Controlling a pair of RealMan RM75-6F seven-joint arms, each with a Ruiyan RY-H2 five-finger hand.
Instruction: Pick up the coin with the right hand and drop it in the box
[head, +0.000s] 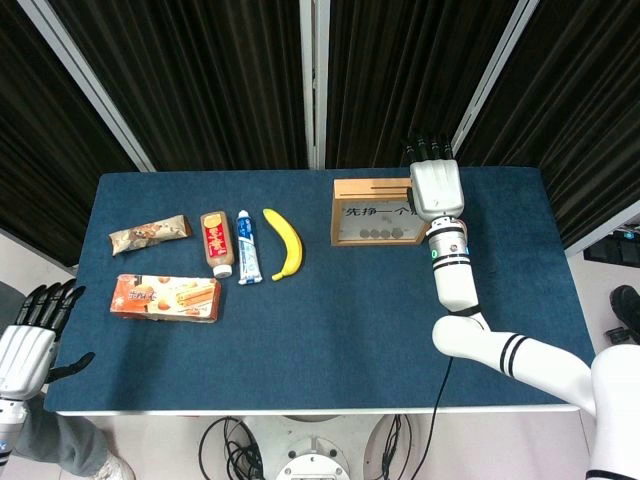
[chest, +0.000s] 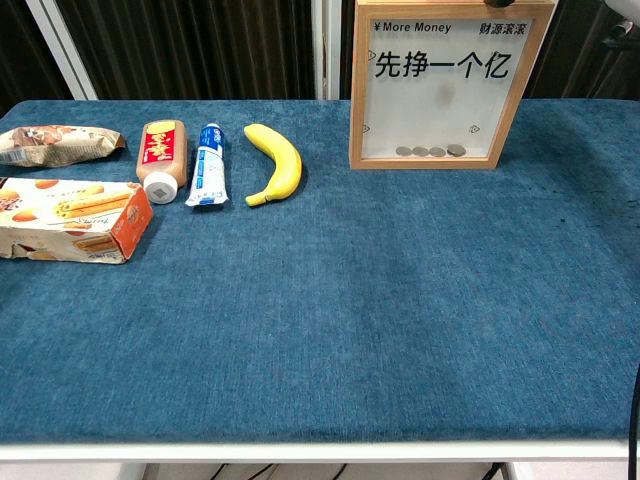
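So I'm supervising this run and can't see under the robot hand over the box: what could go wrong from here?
Two risks. The right robot hand sits over the right end of the wooden box, hiding any coin in the hand, so a release could miss and land on the table. The box stands upright and narrow near the back edge, so a nudge from the hand could tip it.
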